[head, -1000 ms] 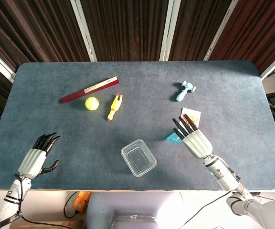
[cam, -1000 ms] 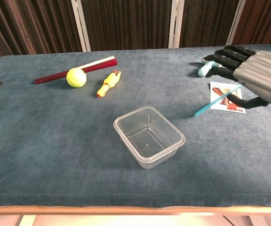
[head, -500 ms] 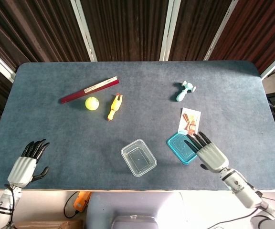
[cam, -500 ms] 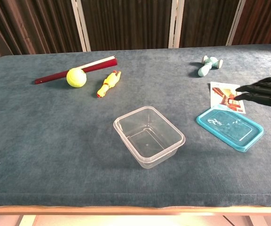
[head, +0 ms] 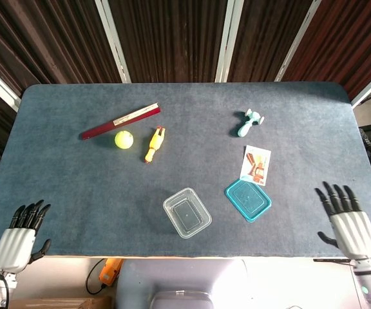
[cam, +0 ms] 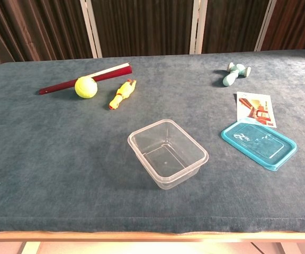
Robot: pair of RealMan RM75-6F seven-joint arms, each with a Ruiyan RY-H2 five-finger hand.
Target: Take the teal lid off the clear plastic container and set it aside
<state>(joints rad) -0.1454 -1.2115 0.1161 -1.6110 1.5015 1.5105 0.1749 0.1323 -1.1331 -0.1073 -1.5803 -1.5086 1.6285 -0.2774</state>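
Clear rectangular plastic container (head: 187, 212) (cam: 167, 153) sits open on the blue-grey felt table (head: 63, 161) (cam: 46, 153), no lid on it. Flat teal rectangular lid (head: 248, 199) (cam: 258, 144) lies on the table just right of the container, apart from it, its far corner touching or overlapping a small printed card (head: 256, 165) (cam: 255, 108). Beyond the card from the container, a small teal and white toy (head: 248, 121) (cam: 234, 73). Far-left of the container: yellow rubber chicken toy (head: 154, 144) (cam: 120, 93), yellow-green tennis ball (head: 124, 140) (cam: 86, 87) beside it, and a long dark red and white stick (head: 120, 121) (cam: 86, 78) just behind the ball.

Left hand (head: 19, 235) is at the near-left table edge, well apart from the container, fingers spread, holding nothing. Right hand (head: 346, 219) is at the near-right edge, well right of the lid, fingers spread, empty. Neither shows in the chest view.
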